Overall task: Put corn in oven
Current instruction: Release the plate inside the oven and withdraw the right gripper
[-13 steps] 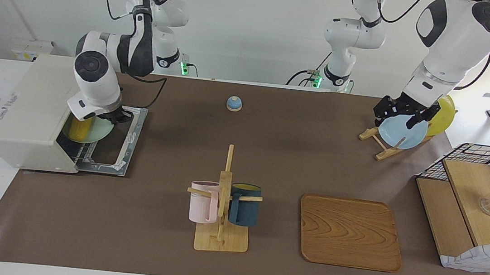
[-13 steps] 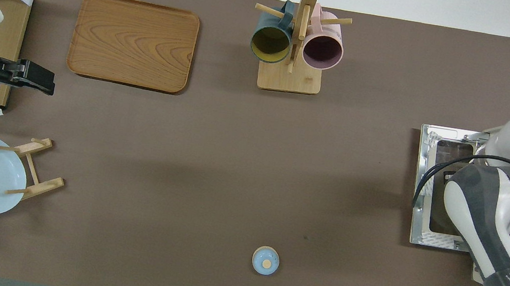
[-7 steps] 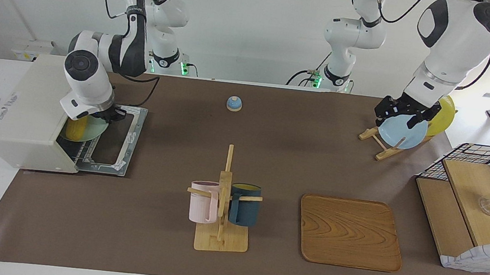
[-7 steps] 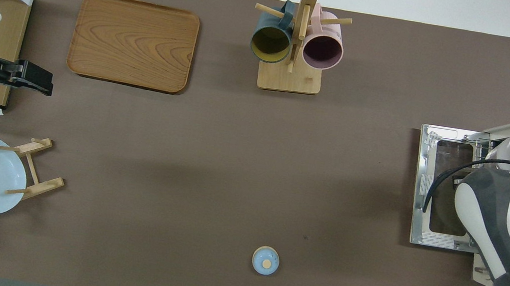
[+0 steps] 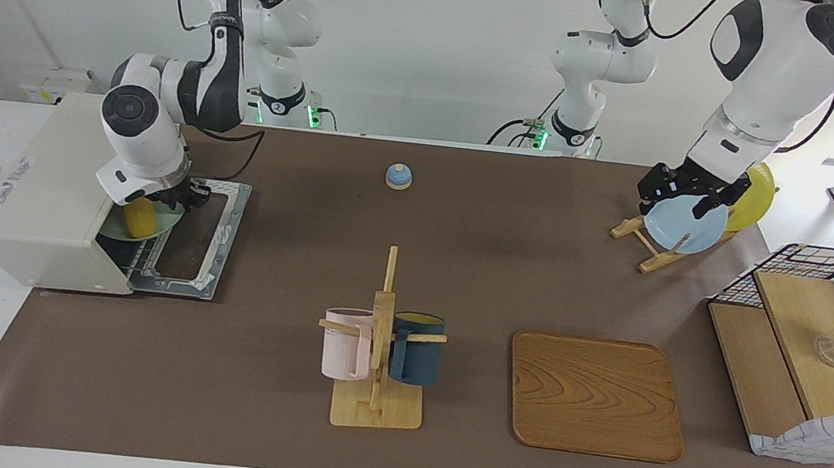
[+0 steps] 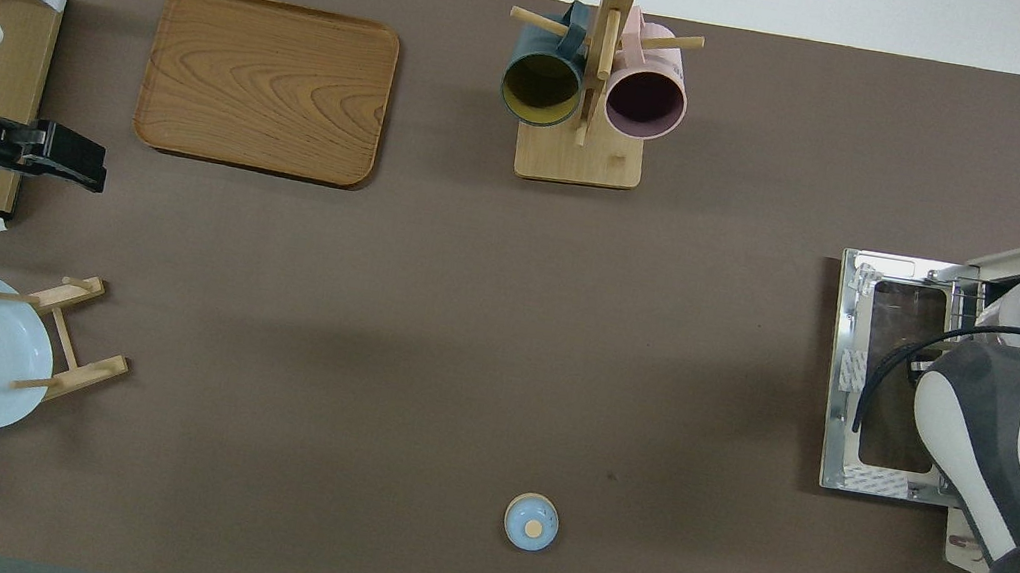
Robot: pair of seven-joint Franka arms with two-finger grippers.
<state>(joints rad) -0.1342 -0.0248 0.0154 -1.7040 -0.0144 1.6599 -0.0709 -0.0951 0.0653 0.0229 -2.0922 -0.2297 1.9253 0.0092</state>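
On the brown table, the oven at frame left holds the corn on a green plate. The right gripper hovers there, its jaw state unclear. At upper right, the left gripper hangs spread near the blue plate.

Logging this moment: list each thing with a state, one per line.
oven: door down, open
corn: on green plate at oven mouth
right gripper: at the plate
left gripper: open, waits near blue plate
mugs: hung on rack
wooden tray: bare
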